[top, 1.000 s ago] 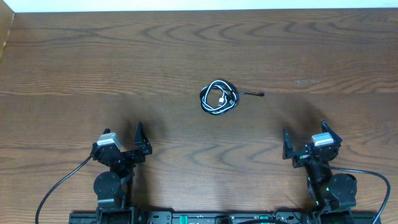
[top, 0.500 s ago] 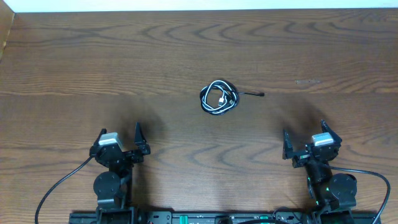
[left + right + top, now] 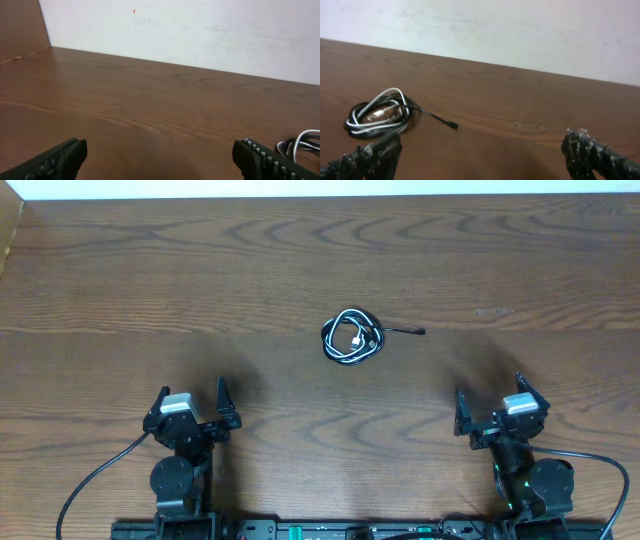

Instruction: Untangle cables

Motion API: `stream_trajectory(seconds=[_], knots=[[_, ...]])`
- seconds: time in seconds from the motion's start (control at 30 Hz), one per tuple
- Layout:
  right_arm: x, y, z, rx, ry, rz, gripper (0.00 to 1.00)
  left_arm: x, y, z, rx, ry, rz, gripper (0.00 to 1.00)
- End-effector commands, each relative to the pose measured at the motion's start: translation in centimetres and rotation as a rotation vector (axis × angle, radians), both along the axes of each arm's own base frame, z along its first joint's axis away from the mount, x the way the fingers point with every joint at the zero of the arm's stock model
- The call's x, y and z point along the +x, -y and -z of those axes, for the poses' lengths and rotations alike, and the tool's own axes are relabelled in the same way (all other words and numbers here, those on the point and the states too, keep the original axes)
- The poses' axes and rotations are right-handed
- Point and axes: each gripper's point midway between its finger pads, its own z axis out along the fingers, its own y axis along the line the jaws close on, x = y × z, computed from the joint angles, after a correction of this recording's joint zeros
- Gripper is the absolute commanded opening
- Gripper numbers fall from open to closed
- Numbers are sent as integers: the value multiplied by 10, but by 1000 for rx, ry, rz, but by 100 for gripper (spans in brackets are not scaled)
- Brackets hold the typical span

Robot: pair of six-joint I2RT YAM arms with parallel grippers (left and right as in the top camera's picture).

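The cables (image 3: 352, 338) lie wound in one small black and white coil at the middle of the wooden table (image 3: 300, 260), with a black plug end (image 3: 420, 331) trailing to its right. The coil also shows at the left of the right wrist view (image 3: 379, 113) and at the right edge of the left wrist view (image 3: 302, 142). My left gripper (image 3: 192, 396) is open and empty near the front left. My right gripper (image 3: 488, 395) is open and empty near the front right. Both are well short of the coil.
A white wall (image 3: 200, 30) runs along the table's far edge. A wooden side panel (image 3: 8, 230) stands at the far left corner. Thick black arm wires (image 3: 95, 480) trail by the arm bases.
The left gripper has turned slightly in place. The right arm and the coil have not moved.
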Motion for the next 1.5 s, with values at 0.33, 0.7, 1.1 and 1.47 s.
stream_trajectory(seconds=[0.33, 0.7, 1.1, 1.47], knots=[[-7, -29, 3, 195, -85, -160, 99, 0, 55, -14, -15, -6, 323, 98], [4, -31, -60, 123, -58, -170, 99, 23, 95, -94, -67, -77, 571, 98], [69, -48, -97, 37, -288, -225, 99, 91, 156, -116, -27, -394, 680, 98], [128, -54, -98, 29, -527, -266, 99, 151, 213, -102, 41, -684, 755, 98]])
